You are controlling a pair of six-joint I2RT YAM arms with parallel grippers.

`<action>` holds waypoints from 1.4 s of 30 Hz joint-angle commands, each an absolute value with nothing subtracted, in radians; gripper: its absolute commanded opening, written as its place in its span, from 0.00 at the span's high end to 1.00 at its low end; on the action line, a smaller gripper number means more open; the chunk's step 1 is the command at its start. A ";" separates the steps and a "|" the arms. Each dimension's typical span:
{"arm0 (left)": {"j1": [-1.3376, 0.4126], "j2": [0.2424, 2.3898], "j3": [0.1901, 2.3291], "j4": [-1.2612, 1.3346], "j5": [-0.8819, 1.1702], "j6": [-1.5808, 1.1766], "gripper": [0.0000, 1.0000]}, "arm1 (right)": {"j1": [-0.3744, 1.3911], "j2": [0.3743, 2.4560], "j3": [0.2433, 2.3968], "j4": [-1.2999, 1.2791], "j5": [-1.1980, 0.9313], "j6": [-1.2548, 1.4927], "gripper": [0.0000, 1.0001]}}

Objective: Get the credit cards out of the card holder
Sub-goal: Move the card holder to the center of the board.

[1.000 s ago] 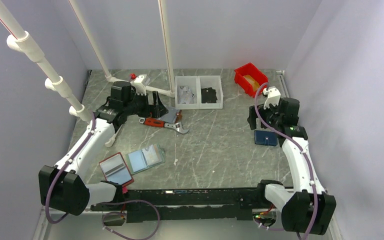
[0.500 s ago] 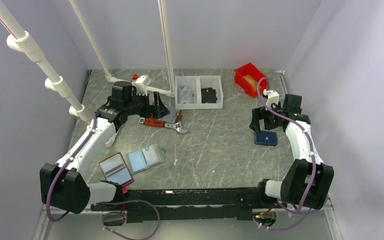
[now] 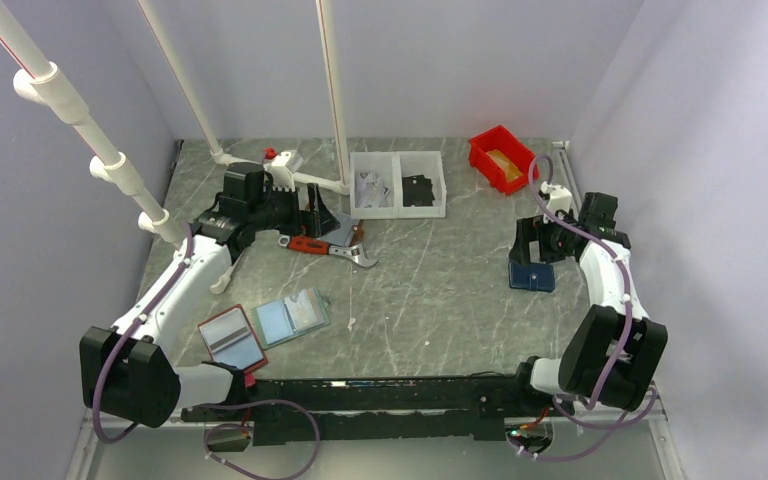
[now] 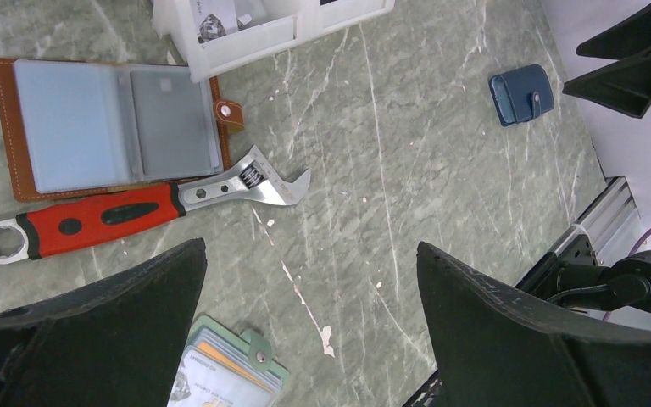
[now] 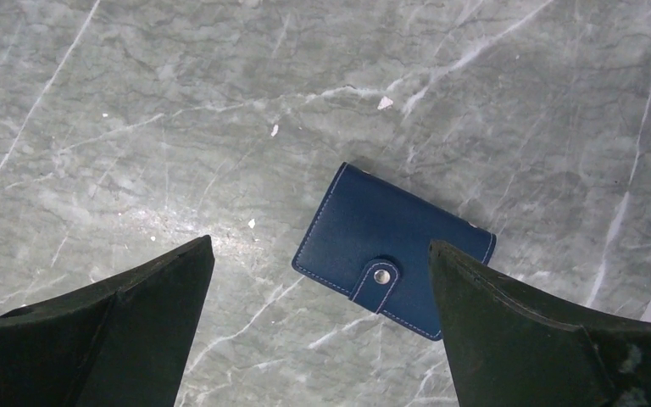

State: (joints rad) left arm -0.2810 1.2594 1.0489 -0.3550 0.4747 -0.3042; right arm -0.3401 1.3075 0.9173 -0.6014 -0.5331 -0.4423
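The right tool hangs over the shut card holder
It lies flat on the worktop, right side, strap snapped; right tool and left tool both gape wide, empty.

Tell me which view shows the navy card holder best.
The right wrist view: the card holder lies closed, snap fastened, large and sharp. The left wrist and top views show only a small distant blue rectangle.

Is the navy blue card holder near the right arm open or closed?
Closed. The card holder lies folded flat on the table, its strap tab snapped over the edge; no pockets or cards show.
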 commanded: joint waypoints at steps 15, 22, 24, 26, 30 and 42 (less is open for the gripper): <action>-0.282 1.251 1.046 -0.323 0.497 -0.291 0.01 | -0.374 1.398 0.922 -0.623 -0.549 -0.504 0.00; -0.284 1.255 1.045 -0.322 0.500 -0.292 0.01 | -0.372 1.429 0.914 -0.616 -0.481 -0.512 0.00; -0.283 1.256 1.043 -0.323 0.501 -0.293 0.01 | -0.368 1.429 0.911 -0.619 -0.472 -0.521 0.00; -0.283 1.256 1.045 -0.322 0.499 -0.292 0.01 | -0.353 1.427 0.907 -0.615 -0.439 -0.533 0.00; -0.283 1.259 1.045 -0.322 0.500 -0.291 0.00 | -0.321 1.406 0.896 -0.623 -0.397 -0.602 0.00; -0.284 1.262 1.046 -0.324 0.504 -0.293 0.01 | -0.106 1.364 0.808 -0.532 -0.137 -0.690 0.02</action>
